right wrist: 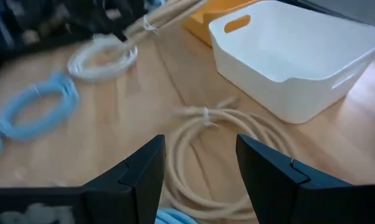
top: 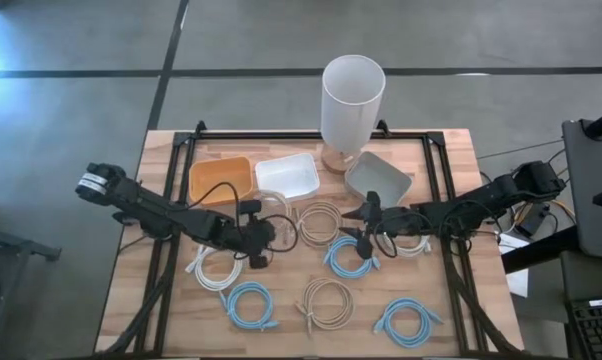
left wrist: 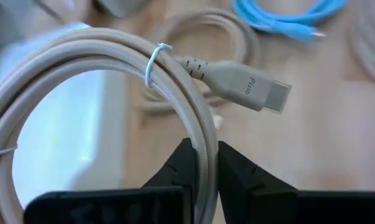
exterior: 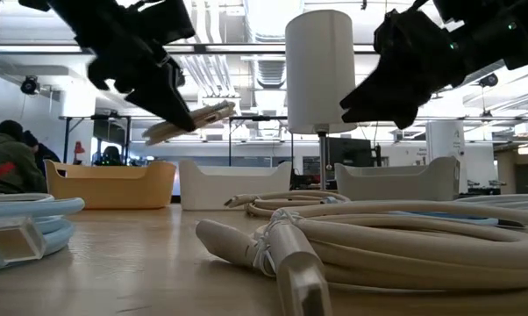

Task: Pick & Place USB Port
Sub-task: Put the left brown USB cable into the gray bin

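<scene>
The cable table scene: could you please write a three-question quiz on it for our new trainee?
1. True or false: the left gripper is shut on a beige coiled cable.
2. Which bin sits between the other two in the high view: A) orange bin, B) white bin, C) grey bin?
3. Fill in: the right gripper is ____ and holds nothing.

Key: 1 true; 2 B; 3 open.
</scene>
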`<state>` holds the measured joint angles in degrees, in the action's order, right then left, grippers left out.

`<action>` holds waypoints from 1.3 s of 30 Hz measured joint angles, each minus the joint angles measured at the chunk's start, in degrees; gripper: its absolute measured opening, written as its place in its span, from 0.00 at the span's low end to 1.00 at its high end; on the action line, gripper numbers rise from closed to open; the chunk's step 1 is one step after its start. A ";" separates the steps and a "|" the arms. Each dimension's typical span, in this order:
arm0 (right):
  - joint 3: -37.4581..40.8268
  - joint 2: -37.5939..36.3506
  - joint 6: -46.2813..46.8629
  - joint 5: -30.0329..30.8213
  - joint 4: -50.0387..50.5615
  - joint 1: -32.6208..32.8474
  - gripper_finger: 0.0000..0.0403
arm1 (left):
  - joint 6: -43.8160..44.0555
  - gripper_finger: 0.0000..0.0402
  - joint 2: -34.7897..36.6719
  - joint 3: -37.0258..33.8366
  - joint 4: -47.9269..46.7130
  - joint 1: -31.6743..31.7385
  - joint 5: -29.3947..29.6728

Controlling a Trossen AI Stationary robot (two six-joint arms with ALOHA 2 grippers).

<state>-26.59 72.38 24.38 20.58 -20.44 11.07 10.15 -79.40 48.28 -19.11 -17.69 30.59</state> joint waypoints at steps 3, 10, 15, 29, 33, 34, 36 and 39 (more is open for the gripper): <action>0.00 0.30 5.95 0.19 -3.77 0.00 0.48 | -3.41 0.09 -0.02 0.01 1.72 0.07 3.30; -0.48 5.81 7.56 0.35 -19.77 -0.85 0.48 | -14.41 0.09 -0.04 0.01 10.82 0.04 7.36; -4.93 12.00 10.37 0.38 -23.98 -2.76 0.48 | -20.96 0.09 -0.04 0.01 13.15 0.04 8.71; -18.51 22.29 9.43 -1.18 -22.72 -7.36 0.48 | -22.31 0.09 -0.07 -2.33 13.13 0.00 11.63; -20.37 23.70 10.05 -1.28 -20.63 -9.23 0.48 | -22.38 0.09 -0.07 -2.87 13.04 -0.04 13.07; -20.88 24.05 10.13 -1.31 -20.31 -9.65 0.48 | -22.31 0.09 -0.07 -2.89 13.03 -0.02 13.25; -21.25 24.35 10.18 -1.61 -20.15 -10.29 0.48 | -22.31 0.09 -0.07 -2.91 13.00 0.00 13.44; -22.19 25.23 10.23 -3.93 -20.15 -11.27 0.48 | -22.41 0.09 -0.07 -3.02 12.89 0.11 13.48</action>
<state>-48.78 97.61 34.61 16.65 -40.59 -0.20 -12.27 -79.46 45.26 -6.22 -17.58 44.07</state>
